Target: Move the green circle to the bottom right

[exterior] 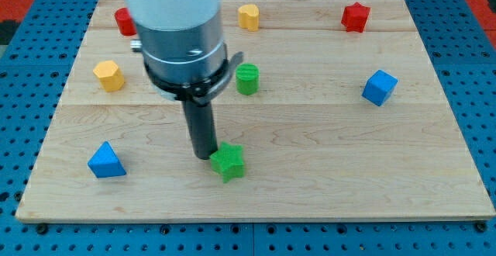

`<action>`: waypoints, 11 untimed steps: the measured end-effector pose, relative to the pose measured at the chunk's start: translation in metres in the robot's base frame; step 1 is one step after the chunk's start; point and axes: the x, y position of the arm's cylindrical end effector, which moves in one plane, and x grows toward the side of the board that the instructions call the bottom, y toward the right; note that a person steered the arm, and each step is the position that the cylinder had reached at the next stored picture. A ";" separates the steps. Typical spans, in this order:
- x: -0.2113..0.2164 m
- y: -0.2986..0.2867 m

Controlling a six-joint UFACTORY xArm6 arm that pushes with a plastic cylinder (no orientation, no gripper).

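The green circle (247, 78) stands upright a little above the board's middle. My tip (204, 156) is well below it and to its left, touching or just beside the left side of a green star (228, 162). The arm's grey body (177, 31) hangs over the upper left of the board, just left of the green circle.
On the wooden board (310, 178): a red star (356, 16) at top right, a blue cube (379, 87) at right, a yellow block (249, 15) at top centre, a yellow hexagon (109, 75) at left, a red block (124, 21) at top left, a blue triangle (105, 161) at lower left.
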 end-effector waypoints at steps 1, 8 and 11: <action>0.005 0.045; -0.110 0.191; -0.044 0.227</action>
